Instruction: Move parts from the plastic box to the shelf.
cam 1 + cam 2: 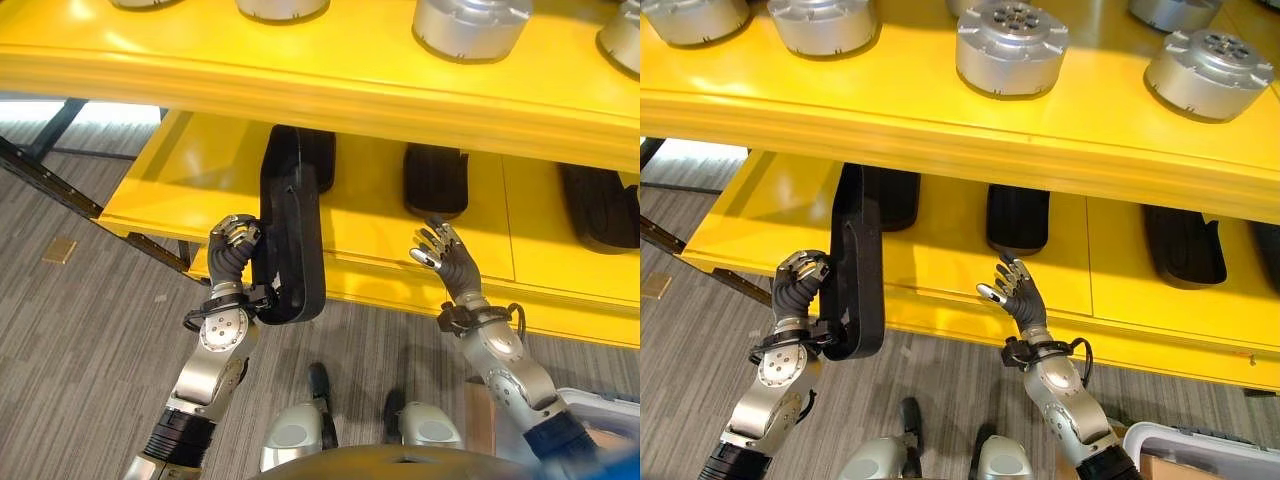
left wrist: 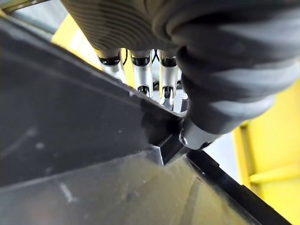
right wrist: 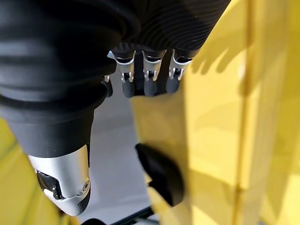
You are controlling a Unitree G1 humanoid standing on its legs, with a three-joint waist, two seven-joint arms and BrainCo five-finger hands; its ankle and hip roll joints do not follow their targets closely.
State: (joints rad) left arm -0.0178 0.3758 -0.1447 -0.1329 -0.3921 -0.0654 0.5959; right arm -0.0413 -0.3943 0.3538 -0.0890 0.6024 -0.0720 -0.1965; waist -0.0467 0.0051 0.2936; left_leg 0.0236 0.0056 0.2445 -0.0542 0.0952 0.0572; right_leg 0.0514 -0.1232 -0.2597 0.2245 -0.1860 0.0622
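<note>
A long black part (image 1: 292,240) stands tilted against the front edge of the lower yellow shelf (image 1: 380,265), its far end resting on the shelf. My left hand (image 1: 232,245) grips the part's left side near its lower end, fingers (image 2: 136,70) curled over the part's edge (image 2: 70,122). To the right of it my right hand (image 1: 447,258) is raised in front of the shelf edge, fingers spread and holding nothing. Its straight fingers (image 3: 145,70) point toward another black part (image 3: 161,173) lying on the shelf.
Three more black parts (image 1: 435,180) (image 1: 598,205) lie on the lower shelf. Several round silver parts (image 1: 1012,45) stand on the upper yellow shelf (image 1: 940,130), which overhangs the lower one. A plastic box (image 1: 1200,445) sits on the floor at lower right.
</note>
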